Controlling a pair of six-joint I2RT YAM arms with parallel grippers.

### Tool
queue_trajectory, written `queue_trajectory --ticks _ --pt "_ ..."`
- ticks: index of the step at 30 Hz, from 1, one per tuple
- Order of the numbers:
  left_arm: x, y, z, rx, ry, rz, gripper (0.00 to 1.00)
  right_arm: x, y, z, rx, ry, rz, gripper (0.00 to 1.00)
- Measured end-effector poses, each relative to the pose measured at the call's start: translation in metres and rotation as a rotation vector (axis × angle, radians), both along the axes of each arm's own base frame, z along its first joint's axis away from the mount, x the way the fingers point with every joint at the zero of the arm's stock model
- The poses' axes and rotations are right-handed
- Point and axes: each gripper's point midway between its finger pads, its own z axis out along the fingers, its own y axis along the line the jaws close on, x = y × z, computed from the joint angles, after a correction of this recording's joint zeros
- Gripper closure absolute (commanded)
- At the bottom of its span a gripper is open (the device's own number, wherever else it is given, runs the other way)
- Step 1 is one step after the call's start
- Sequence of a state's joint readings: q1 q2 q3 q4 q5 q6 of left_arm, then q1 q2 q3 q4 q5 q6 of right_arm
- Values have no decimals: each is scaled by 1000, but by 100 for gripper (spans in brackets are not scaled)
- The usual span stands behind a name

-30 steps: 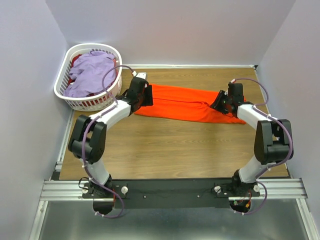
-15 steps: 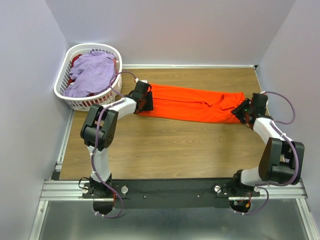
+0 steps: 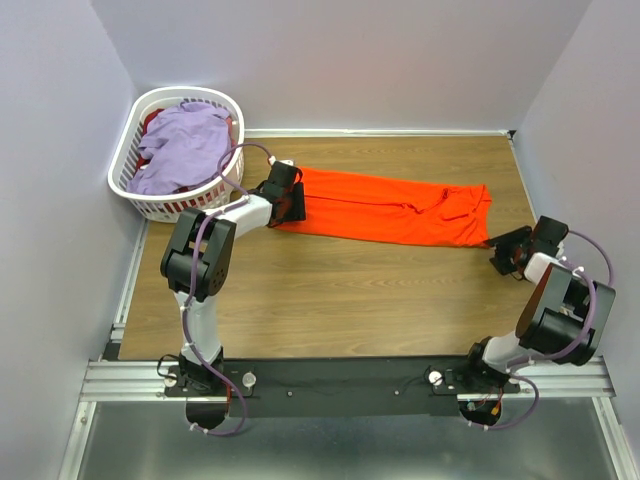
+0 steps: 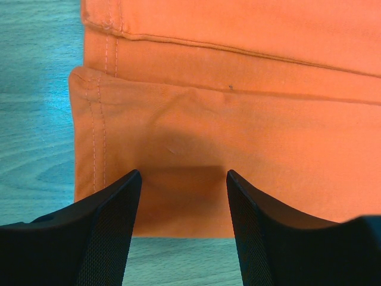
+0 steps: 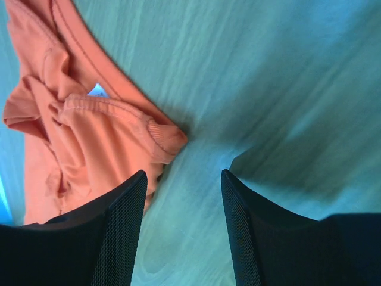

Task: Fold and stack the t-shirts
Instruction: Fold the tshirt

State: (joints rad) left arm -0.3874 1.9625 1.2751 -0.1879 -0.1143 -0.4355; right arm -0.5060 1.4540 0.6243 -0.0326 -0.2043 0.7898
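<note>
Your orange shirt (image 3: 385, 208) lies as a long folded strip across the far side of the table (image 3: 350, 290), with your left gripper (image 4: 182, 174) spread wide astride its left hem and your right gripper (image 5: 182, 174) spread wide over bare wood just right of it.

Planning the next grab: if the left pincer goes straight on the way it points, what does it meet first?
The orange t-shirt: its folded, hemmed end lies right between the fingers of the open left pincer, so cloth comes first, with the wooden table beneath. How close it is, I cannot tell.
</note>
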Motion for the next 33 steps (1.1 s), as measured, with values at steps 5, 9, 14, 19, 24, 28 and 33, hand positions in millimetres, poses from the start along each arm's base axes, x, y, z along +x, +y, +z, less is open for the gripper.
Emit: queue_trajectory --ticks 5,9,14,19,24,28,33 --pt "0 0 0 0 0 1 32 11 4 -3 47 -39 10 36" --pt "0 0 0 0 0 1 32 22 4 -2 72 -82 4 37" --pt "0 1 0 -1 -1 2 33 31 5 -4 107 -112 -11 49" --pt "1 2 -1 -2 -2 6 35 32 5 -10 127 -111 -32 71" --pt "1 9 -1 -16 -7 34 36 22 -4 -20 150 -104 -77 99" --pt "-2 15 -1 -28 -7 55 36 13 -18 -21 161 -120 -118 99" --pt "-11 15 -1 -44 0 57 36 9 -21 -21 163 -132 -133 99"
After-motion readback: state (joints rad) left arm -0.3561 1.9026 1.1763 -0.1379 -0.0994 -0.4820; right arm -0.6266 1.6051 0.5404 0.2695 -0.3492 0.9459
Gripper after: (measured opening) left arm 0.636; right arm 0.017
